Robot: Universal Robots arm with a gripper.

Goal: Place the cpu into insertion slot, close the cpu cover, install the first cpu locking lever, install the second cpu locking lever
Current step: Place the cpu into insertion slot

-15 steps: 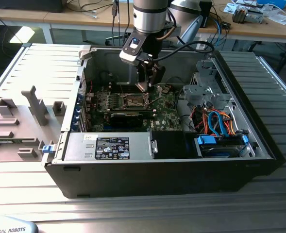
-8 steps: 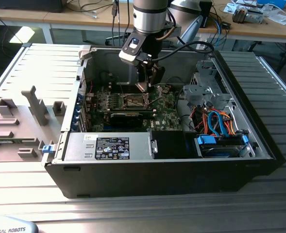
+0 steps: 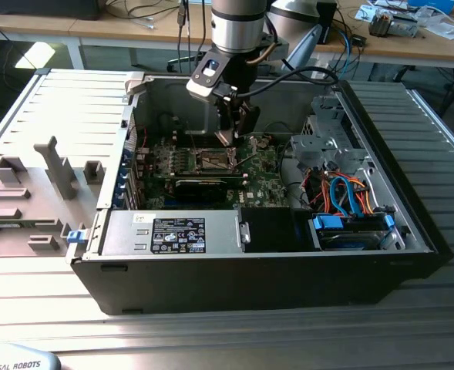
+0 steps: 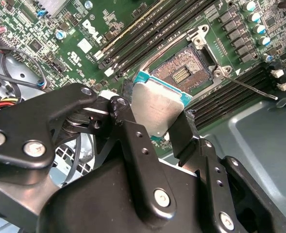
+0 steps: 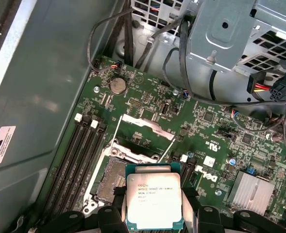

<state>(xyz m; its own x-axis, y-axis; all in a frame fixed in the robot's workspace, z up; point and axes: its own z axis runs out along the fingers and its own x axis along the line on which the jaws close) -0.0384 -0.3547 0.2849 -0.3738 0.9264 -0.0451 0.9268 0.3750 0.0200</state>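
Exterior view: my gripper (image 3: 228, 132) hangs inside the case, right above the insertion slot (image 3: 213, 160). Second wrist view: I'm clamped on the cpu (image 4: 157, 109), with the uncovered slot just beyond it, lower down. First wrist view: the cpu (image 5: 154, 199) sits flat, overlapping the slot's edge, not seated yet.

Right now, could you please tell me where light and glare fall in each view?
Exterior view: daylight streaks the table, and the case interior sits shaded. Second wrist view: the cpu top glares pale. First wrist view: the cpu is evenly lit, and the insertion slot looks dark.
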